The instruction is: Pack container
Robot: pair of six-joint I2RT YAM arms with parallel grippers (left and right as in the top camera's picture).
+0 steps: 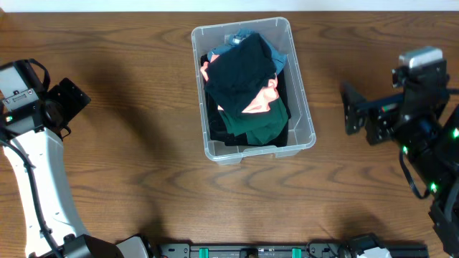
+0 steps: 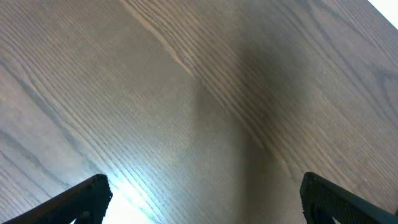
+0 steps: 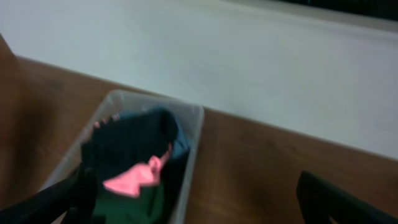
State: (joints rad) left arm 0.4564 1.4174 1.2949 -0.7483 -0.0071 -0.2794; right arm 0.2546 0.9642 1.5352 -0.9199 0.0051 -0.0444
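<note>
The clear plastic container (image 1: 301,115) stands at the middle back of the wooden table. It holds a pile of garments: a black one (image 1: 242,66) on top, a pink one (image 1: 259,104), a dark green one (image 1: 258,125) and a blue one (image 1: 276,54). My left gripper (image 1: 72,100) is far left, open and empty; its wrist view shows only bare wood between its fingers (image 2: 202,199). My right gripper (image 1: 351,109) is to the right of the container, open and empty. The right wrist view, blurred, shows the container (image 3: 189,134) between and beyond its fingers (image 3: 199,199).
A white wall (image 3: 249,62) lies beyond the table's far edge. The arm bases and a black rail (image 1: 251,251) run along the front edge.
</note>
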